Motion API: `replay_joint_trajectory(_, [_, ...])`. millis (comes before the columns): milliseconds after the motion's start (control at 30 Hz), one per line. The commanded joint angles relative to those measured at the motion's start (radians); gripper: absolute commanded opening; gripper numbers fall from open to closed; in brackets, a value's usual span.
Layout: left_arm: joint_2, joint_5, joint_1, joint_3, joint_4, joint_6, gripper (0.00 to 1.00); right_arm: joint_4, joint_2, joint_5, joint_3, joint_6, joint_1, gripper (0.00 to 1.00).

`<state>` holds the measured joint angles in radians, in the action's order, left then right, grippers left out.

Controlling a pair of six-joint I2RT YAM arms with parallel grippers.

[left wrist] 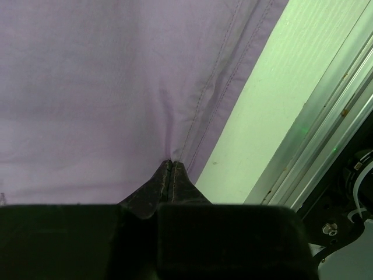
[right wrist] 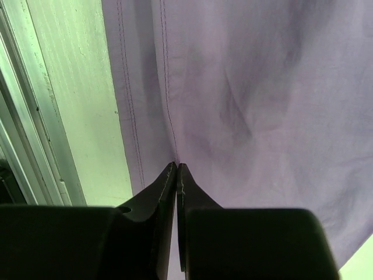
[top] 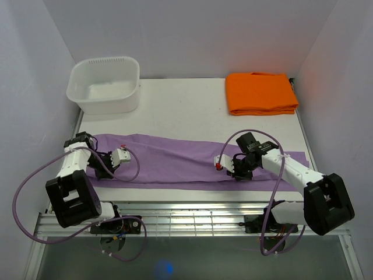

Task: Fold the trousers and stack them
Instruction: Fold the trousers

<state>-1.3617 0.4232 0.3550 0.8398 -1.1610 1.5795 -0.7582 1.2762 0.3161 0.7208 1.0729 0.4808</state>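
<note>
Trousers lie spread across the lower middle of the overhead frame, my left gripper and right gripper pinching their lower edge, and next I should open both.

No text, label, brand, number or sign can be read in any of the three views, on any object or surface.

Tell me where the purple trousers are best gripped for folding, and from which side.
Pinch the trousers at their stitched near edge, two grips spaced apart, coming low from the near side. They lie flat and long, so only an edge offers a lip. The left gripper and right gripper are shut there.
</note>
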Motion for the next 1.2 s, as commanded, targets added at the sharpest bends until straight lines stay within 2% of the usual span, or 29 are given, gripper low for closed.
replay_joint_trajectory(0, [0.056,-0.021,-0.005,-0.002,-0.008,0.033,0.00,-0.001,-0.032,0.008,0.020,-0.004,0.007,0.08])
replay_joint_trajectory(200, [0.096,-0.009,-0.004,0.073,-0.107,0.039,0.00,-0.053,-0.104,0.023,0.029,-0.002,0.008,0.08])
replay_joint_trajectory(333, [0.099,-0.029,-0.004,0.022,-0.095,0.045,0.00,-0.047,-0.152,0.015,-0.038,0.013,0.008,0.08])
replay_joint_trajectory(533, [0.020,-0.090,-0.004,-0.155,0.067,0.005,0.00,0.042,-0.112,-0.009,-0.147,0.006,0.008,0.08])
replay_joint_trajectory(667, [-0.065,-0.132,-0.004,-0.182,0.170,-0.053,0.00,0.069,-0.066,-0.021,-0.140,-0.011,0.008,0.08])
replay_joint_trajectory(700, [-0.076,-0.132,-0.004,-0.173,0.173,-0.079,0.00,0.044,-0.063,-0.026,-0.123,-0.019,0.008,0.18])
replay_joint_trajectory(767, [-0.088,-0.135,-0.004,-0.144,0.172,-0.096,0.00,0.017,-0.096,-0.058,-0.094,-0.048,0.002,0.30])
replay_joint_trajectory(800, [-0.088,-0.145,-0.002,-0.137,0.184,-0.108,0.00,-0.007,-0.119,-0.069,-0.068,-0.057,-0.005,0.42])
replay_joint_trajectory(900, [-0.097,-0.182,0.018,-0.119,0.190,-0.119,0.00,-0.045,-0.227,-0.075,-0.009,-0.056,-0.079,0.68])
replay_joint_trajectory(1033, [-0.099,-0.196,0.053,-0.100,0.184,-0.095,0.00,-0.221,-0.273,-0.026,0.104,0.019,-0.275,0.73])
replay_joint_trajectory(1067, [-0.100,-0.199,0.059,-0.099,0.188,-0.087,0.00,-0.248,-0.268,-0.003,0.126,0.041,-0.379,0.73])
replay_joint_trajectory(1133, [-0.111,-0.207,0.070,-0.087,0.193,-0.085,0.00,-0.303,-0.253,0.012,0.184,0.094,-0.474,0.73])
replay_joint_trajectory(1167, [-0.119,-0.210,0.073,-0.079,0.195,-0.093,0.00,-0.322,-0.227,0.027,0.202,0.108,-0.581,0.73])
